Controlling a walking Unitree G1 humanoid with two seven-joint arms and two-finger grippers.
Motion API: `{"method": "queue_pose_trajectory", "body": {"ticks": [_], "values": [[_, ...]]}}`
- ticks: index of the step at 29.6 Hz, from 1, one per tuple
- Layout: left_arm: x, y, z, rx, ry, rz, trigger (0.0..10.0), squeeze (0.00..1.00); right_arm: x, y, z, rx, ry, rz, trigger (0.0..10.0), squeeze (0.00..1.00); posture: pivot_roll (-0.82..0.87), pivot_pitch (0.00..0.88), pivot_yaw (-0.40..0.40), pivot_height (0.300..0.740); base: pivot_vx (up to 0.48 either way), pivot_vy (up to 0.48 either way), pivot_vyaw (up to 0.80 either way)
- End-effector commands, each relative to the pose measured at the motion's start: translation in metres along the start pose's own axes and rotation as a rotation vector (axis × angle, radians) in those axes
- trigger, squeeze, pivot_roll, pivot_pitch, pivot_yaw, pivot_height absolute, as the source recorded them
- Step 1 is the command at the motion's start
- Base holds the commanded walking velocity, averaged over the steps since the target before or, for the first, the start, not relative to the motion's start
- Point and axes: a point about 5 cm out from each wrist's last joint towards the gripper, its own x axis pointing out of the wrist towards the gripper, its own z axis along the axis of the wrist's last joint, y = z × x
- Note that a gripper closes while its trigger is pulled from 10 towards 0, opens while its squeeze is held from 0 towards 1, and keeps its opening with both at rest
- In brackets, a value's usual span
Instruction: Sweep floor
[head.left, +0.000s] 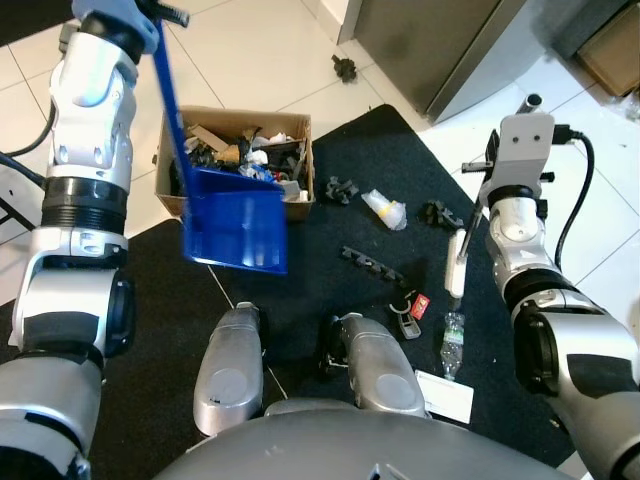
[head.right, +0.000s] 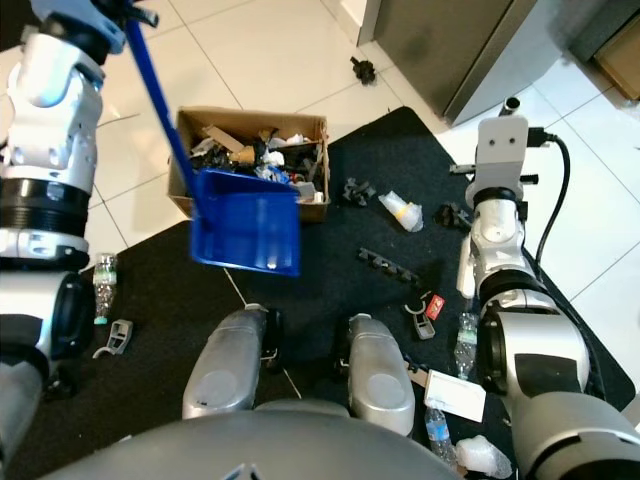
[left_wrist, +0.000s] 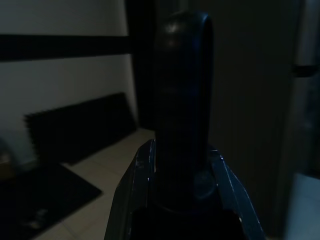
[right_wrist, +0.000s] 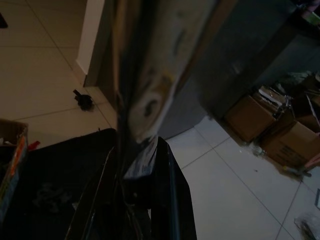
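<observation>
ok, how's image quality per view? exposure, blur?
Eye views: bright and sharp, the blue dustpan and cardboard box crisp, with mild glare on the white tiles. Left wrist view: very dark, the dustpan handle a blurred near shape. Right wrist view: dim, the held pale tool out of focus.

A dark cabinet (head.left: 440, 45) stands on the white tiled floor (head.left: 260, 50) past the far edge of the black mat (head.left: 330, 260); a small dark object (head.left: 344, 68) lies on the tiles near its corner; stacked cardboard boxes (right_wrist: 272, 127) sit on the tiles beside the cabinet's other side.
</observation>
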Motion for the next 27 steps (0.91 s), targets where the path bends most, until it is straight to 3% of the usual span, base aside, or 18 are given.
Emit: {"method": "queue_pose_trajectory", "body": {"ticks": [1,7,9,10,12,15,17,22,24,27], "values": [[-0.004,-0.013,-0.001,-0.056,0.020,-0.035,10.0,0.00,0.003,0.001,0.006,0.026,-0.022,-0.010,10.0,0.00,0.20,0.031,-0.061,0.740,0.000,0.000,0.00],[-0.024,-0.027,-0.021,-0.131,0.100,0.001,10.0,0.00,0.005,0.011,0.008,0.065,-0.008,0.006,10.0,0.00,0.21,0.023,-0.068,0.740,0.000,0.000,0.00],[-0.033,-0.044,-0.032,-0.116,0.142,-0.027,10.0,0.00,0.004,0.014,0.007,0.074,0.010,0.008,10.0,0.00,0.20,0.019,-0.070,0.740,0.000,0.000,0.00],[-0.033,-0.044,-0.032,-0.116,0.142,-0.027,10.0,0.00,0.004,0.014,0.007,0.074,0.010,0.008,10.0,0.00,0.20,0.019,-0.070,0.740,0.000,0.000,0.00],[-0.045,-0.064,-0.044,-0.086,0.183,-0.072,10.0,0.00,0.004,0.014,0.005,0.115,0.032,-0.010,10.0,0.00,0.20,0.013,-0.069,0.740,0.000,0.000,0.00],[-0.053,-0.074,-0.055,-0.035,0.212,-0.075,10.0,0.00,0.005,0.014,0.005,0.147,0.037,-0.023,10.0,0.00,0.19,0.007,-0.070,0.740,0.000,0.000,0.00],[-0.055,-0.075,-0.058,-0.016,0.219,-0.071,10.0,0.00,0.005,0.013,0.006,0.154,0.035,-0.026,10.0,0.00,0.19,0.007,-0.070,0.740,0.000,0.000,0.00],[-0.060,-0.080,-0.066,-0.066,0.249,-0.030,10.0,0.00,0.005,0.011,0.005,0.216,0.049,-0.047,10.0,0.00,0.18,0.000,-0.066,0.740,0.000,0.000,0.00],[-0.065,-0.081,-0.075,-0.047,0.290,-0.002,10.0,0.00,0.006,0.008,0.004,0.332,0.065,-0.089,10.0,0.00,0.17,0.000,-0.061,0.740,0.000,0.000,0.00],[-0.068,-0.080,-0.081,-0.052,0.315,0.024,10.0,0.00,0.005,0.008,0.003,0.393,0.073,-0.108,10.0,0.00,0.16,0.000,-0.058,0.740,0.000,0.000,0.00]]}}
